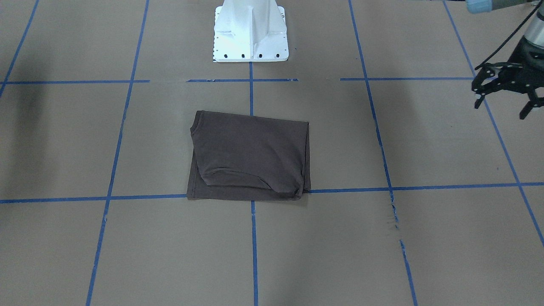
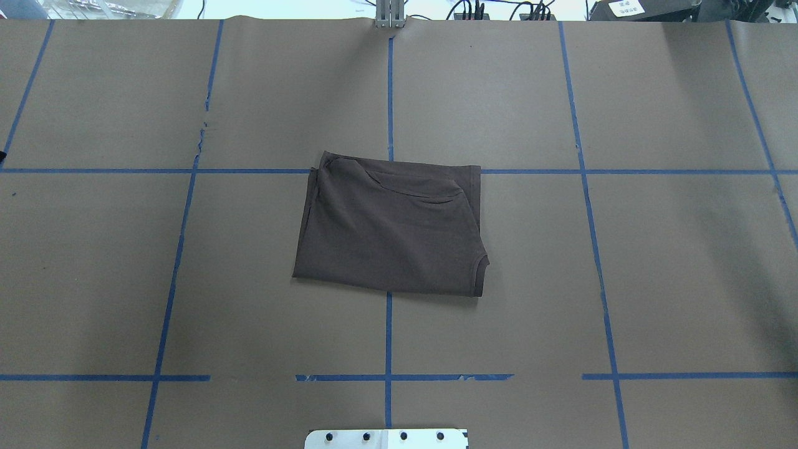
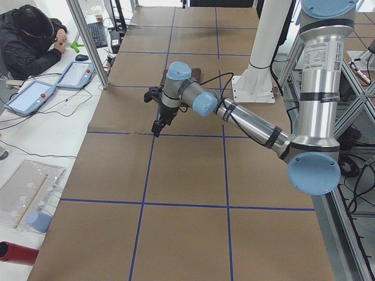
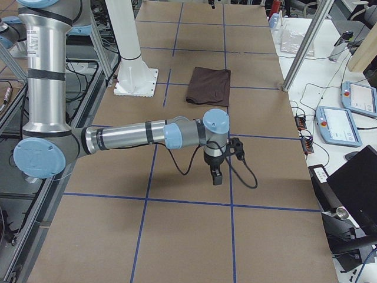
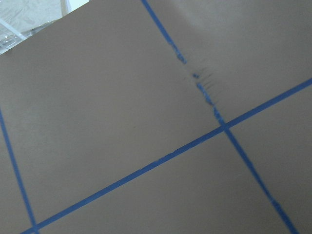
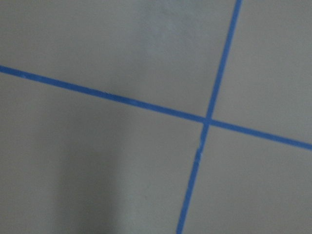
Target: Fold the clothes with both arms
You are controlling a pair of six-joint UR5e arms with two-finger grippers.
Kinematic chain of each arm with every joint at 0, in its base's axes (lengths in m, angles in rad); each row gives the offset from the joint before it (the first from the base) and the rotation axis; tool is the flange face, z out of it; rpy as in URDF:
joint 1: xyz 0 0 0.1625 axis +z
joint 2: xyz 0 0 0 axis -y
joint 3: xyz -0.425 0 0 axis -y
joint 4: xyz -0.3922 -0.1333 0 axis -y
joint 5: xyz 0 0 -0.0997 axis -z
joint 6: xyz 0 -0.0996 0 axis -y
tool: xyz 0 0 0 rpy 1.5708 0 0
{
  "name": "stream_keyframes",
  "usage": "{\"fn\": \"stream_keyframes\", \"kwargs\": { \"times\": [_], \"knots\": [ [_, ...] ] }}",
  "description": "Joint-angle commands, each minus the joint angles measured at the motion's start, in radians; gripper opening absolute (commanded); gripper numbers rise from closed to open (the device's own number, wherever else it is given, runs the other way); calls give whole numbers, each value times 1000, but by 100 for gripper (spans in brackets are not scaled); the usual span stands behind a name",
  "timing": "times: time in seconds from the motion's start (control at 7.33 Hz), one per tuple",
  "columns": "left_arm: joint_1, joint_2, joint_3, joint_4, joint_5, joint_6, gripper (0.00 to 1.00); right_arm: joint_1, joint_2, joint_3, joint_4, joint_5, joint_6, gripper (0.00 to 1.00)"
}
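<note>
Dark brown T-shirt (image 2: 389, 227) lies folded on blue-taped paper (image 2: 686, 262).

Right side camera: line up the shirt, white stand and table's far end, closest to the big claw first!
From the right gripper:
1. Shirt, table middle.
2. White stand, robot's side.
3. Table's far end, farthest back.

Four exterior views sharing T-shirt (image 1: 248, 157)

No readable text, labels, or numbers
</note>
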Motion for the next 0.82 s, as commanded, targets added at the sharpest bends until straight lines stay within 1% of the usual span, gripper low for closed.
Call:
{"fn": "stream_keyframes", "kwargs": {
  "times": [0.0,0.14,0.27,0.41,0.55,0.68],
  "knots": [
    [-64,50,100,7,-51,28,100,36,-67,-18,0,8,-11,100],
    [-163,78,111,8,-72,38,100,36,-69,-22,0,18,-9,100],
    [-244,119,142,5,-183,42,100,42,-70,-17,-5,75,-8,100],
    [-286,191,142,-5,-268,67,100,42,-70,-20,-3,85,-8,100],
    [-328,217,175,11,-272,223,100,42,-70,-23,-3,85,-8,100],
    [-358,227,240,16,-272,288,100,42,-70,-25,-2,84,-8,100]
  ]
}}
